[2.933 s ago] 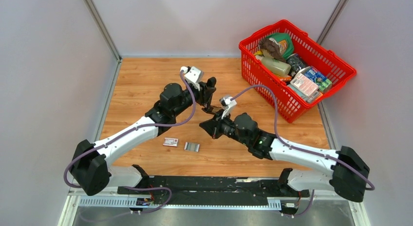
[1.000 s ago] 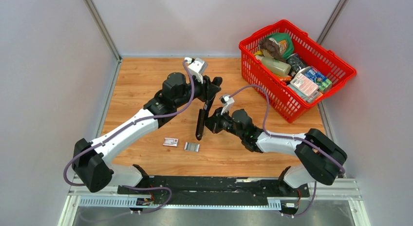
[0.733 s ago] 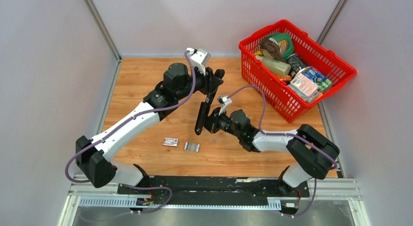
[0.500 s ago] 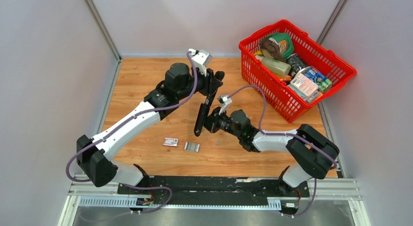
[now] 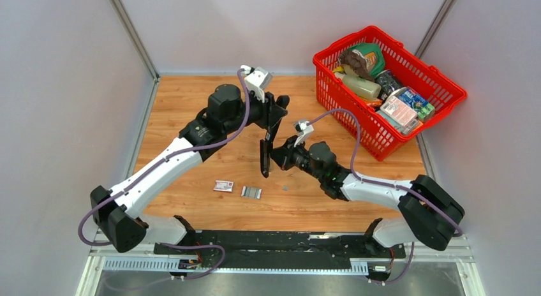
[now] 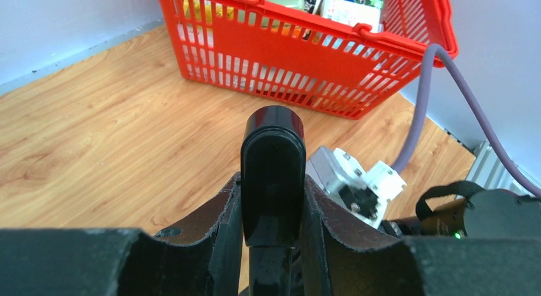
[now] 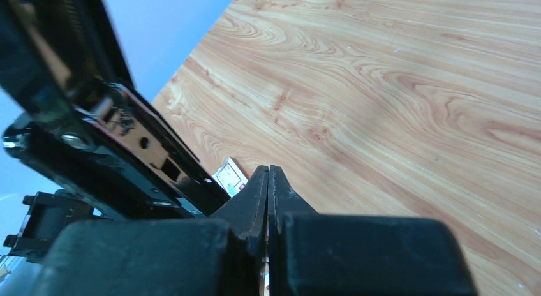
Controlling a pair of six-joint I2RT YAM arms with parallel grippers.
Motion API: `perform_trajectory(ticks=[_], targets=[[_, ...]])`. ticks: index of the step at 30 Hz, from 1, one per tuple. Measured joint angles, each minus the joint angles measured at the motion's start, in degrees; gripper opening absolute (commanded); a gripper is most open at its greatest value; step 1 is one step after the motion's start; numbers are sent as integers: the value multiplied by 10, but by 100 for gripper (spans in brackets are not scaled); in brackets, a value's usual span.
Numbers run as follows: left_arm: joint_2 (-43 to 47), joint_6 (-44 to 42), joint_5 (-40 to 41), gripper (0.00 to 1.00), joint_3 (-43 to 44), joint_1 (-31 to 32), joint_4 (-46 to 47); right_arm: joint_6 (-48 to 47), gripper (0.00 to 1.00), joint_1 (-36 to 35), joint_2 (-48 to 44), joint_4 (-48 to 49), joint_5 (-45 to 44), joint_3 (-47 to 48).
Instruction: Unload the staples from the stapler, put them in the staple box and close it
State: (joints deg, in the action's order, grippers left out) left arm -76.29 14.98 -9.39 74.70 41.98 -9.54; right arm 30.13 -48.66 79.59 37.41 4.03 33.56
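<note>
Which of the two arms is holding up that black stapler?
The left tool, clamped on the stapler at its rounded end; the right tool is shut beside it.

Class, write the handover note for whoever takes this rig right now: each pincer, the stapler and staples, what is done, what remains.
Left pincer: shut on the stapler, which hangs end-down above the table.
Right pincer: shut, tips beside the stapler's lower part; nothing seen between them.
A small grey bit, probably staples, lies on the table below.
Done: stapler is off the table, its metal inside exposed.
Left: the views don't show whether staples remain inside; check.
</note>
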Motion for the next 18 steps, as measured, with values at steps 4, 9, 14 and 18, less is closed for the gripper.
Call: perform_trajectory(ticks=[4, 9, 14, 18], targets=[[40, -1, -2, 0, -16, 0, -7, -7, 0, 0, -30, -45, -22, 0], [92, -6, 3, 0, -35, 0, -29, -25, 0, 0, -100, -120, -60, 0], [129, -17, 17, 0, -42, 0, -40, -40, 0, 0, -182, -198, -73, 8], [163, -23, 34, 0, -59, 0, -43, -49, 0, -5, -221, -267, -74, 24]])
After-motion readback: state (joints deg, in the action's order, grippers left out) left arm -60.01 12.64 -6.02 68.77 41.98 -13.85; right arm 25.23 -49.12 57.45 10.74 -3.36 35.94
